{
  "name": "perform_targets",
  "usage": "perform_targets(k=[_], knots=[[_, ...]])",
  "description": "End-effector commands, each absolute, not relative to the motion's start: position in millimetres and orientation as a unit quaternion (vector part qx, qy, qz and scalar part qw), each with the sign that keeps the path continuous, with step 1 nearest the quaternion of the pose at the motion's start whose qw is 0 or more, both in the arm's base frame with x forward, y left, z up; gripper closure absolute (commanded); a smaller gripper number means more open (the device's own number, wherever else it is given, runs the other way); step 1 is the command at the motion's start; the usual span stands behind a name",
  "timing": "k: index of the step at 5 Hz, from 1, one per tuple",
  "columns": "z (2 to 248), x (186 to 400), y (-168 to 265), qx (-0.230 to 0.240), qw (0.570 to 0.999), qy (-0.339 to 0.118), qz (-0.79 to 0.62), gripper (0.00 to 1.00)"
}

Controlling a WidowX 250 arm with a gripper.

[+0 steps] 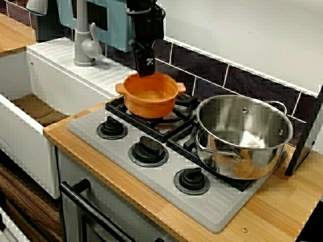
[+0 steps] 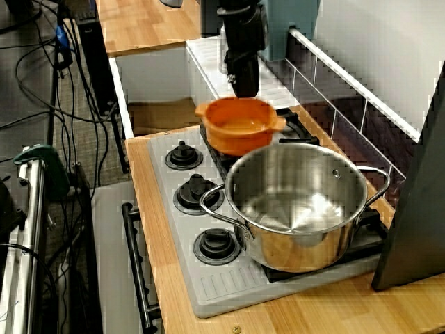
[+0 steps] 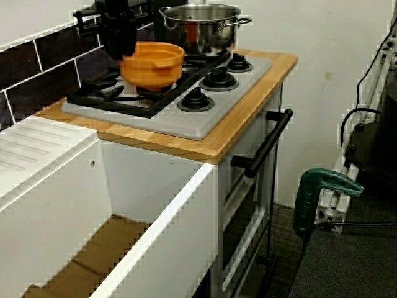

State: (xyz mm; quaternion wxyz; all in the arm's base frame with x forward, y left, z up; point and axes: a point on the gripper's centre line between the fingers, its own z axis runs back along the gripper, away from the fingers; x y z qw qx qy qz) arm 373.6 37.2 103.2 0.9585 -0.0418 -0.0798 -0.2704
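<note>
In the front view my black gripper [image 1: 146, 70] comes down from above onto the far rim of an orange two-handled pot [image 1: 150, 96]. The fingers look shut on that rim. The pot is empty and hangs just over the back-left burner of the grey hob [image 1: 166, 194]. The view along the counter shows the gripper [image 2: 244, 90] at the pot's [image 2: 240, 125] back edge. From the sink side, the orange pot [image 3: 152, 64] sits slightly above the black grate, with the gripper [image 3: 120, 53] on its wall side.
A large steel pot [image 1: 242, 136] stands on the right burner, close beside the orange pot. Three black knobs [image 1: 148, 149] line the hob's front. A grey faucet [image 1: 85, 43] and a white sink [image 1: 35, 108] lie to the left. A black panel [image 1: 308, 136] leans at the right.
</note>
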Motion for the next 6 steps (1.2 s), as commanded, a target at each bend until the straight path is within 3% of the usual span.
perform_targets(k=[1,4,6], knots=[[123,368,32,-0.030,0.956,-0.107,-0.270,0.00],[127,354,16,-0.024,0.941,-0.112,-0.318,0.00],[126,358,19,-0.029,0.945,-0.105,-0.310,0.00]])
